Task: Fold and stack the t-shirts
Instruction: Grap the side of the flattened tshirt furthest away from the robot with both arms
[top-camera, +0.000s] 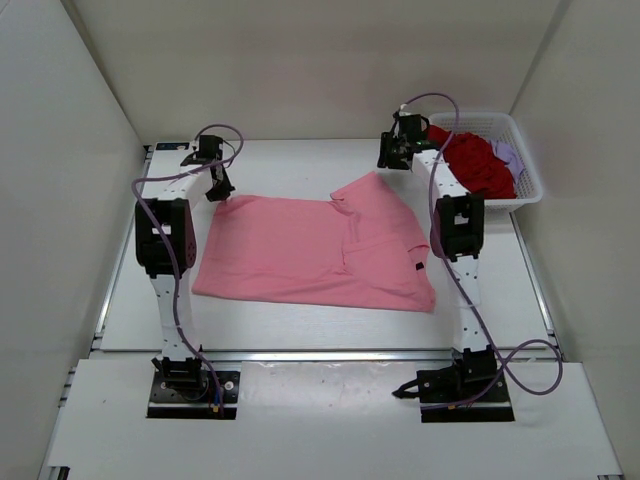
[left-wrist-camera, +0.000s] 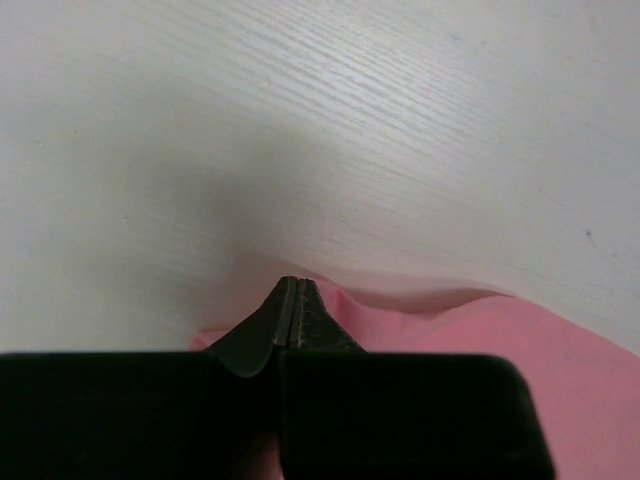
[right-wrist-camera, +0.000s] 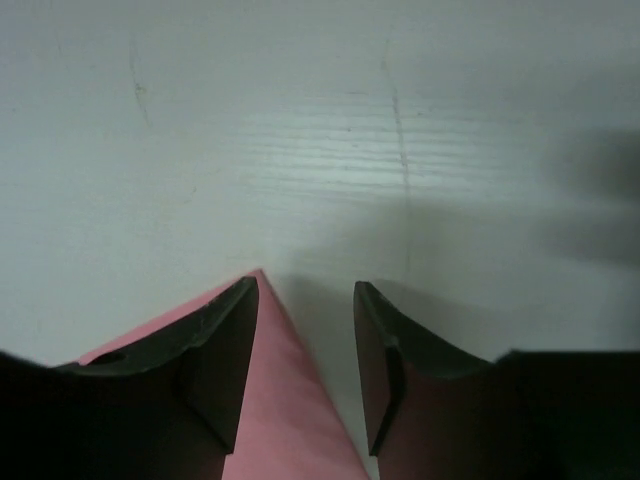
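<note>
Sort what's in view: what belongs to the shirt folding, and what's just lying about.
Belongs to the job:
pink shirt, spread on the table
dark red shirt, in the basket
lavender shirt, in the basket too

Just there:
basket
table

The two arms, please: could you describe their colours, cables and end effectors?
Both the left arm and right arm have white links with boxy black joint housings on black base plates. A lavender cable loops along each. The left end effector and right end effector have dark, tapering fingers.
</note>
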